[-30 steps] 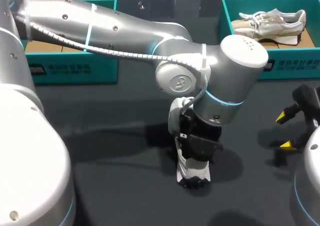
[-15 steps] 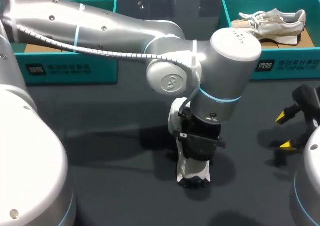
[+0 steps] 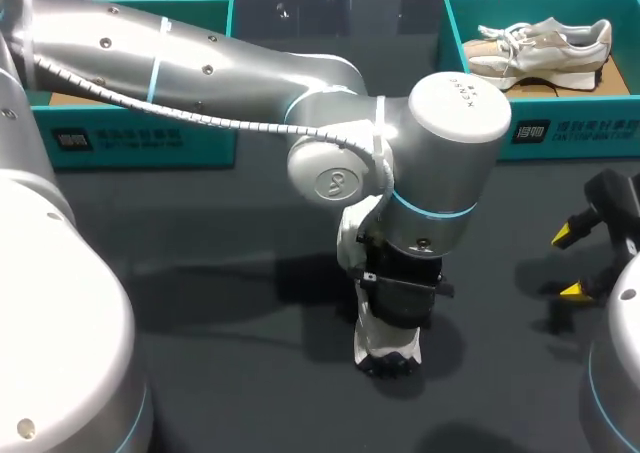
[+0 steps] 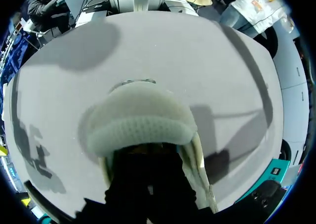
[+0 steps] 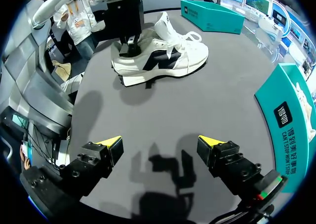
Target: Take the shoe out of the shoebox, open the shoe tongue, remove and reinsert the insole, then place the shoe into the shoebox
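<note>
Two end effectors are at work over the worktop (image 3: 220, 353). The left end effector (image 5: 129, 47) is lowered onto the heel end of the white sneaker (image 3: 385, 345), whose padded rim is seen just ahead of it in the left wrist view. Whether it is closed on anything cannot be told, since the contact is hidden. The right end effector (image 3: 568, 263) is held wide apart and empty above the worktop by the right edge. The sneaker is stood on its sole near the middle of the near edge, well apart from both boxes. A teal shoebox (image 3: 140, 133) is set at the far left corner, and a second shoebox (image 3: 560, 123) at the far right corner is occupied by a beige sneaker (image 3: 540, 43). Removal from the box is judged done. Work on tongue or insole is judged to be in hand, and the return to the box is left. Since a second ago, the left arm (image 3: 230, 63) has been swung slightly towards the left edge, while the sneaker and right end effector are unshifted.
</note>
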`<state>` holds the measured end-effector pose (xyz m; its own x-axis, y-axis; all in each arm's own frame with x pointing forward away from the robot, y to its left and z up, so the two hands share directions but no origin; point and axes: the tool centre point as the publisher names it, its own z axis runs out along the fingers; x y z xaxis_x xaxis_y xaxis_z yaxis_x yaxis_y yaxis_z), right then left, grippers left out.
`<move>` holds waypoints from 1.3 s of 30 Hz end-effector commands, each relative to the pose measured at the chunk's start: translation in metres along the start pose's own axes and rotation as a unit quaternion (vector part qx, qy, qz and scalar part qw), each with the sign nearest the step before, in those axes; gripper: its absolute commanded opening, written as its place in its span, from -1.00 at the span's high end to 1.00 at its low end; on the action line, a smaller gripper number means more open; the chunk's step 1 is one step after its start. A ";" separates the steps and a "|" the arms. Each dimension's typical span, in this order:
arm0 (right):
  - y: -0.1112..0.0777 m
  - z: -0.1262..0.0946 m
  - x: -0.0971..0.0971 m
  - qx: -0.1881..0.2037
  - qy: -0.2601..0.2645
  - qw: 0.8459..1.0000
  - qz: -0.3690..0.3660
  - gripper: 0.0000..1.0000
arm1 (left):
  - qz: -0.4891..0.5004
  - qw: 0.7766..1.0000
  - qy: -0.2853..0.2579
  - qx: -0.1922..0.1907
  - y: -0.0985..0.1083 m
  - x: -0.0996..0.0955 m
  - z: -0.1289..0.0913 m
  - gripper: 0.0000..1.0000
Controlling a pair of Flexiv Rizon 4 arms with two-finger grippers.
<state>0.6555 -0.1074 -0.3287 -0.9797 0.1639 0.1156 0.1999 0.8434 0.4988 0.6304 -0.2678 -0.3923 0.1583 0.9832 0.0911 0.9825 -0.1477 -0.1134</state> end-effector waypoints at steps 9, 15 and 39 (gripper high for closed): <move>0.000 0.000 0.001 0.002 -0.002 1.000 0.000 -1.00 | -0.025 0.997 -0.016 -0.065 0.020 0.022 -0.042 1.00; 0.000 0.000 0.001 0.002 -0.002 1.000 0.000 -1.00 | -0.027 0.996 -0.011 -0.085 0.032 0.017 -0.044 1.00; 0.000 0.000 0.001 0.002 -0.002 1.000 0.000 -1.00 | -0.052 0.995 -0.019 -0.077 0.047 0.023 -0.045 -1.00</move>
<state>0.6555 -0.1074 -0.3287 -0.9797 0.1639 0.1156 0.2000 0.8433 0.4988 0.6791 -0.2611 -0.3489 0.0533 0.9961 0.0699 0.9967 -0.0573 0.0576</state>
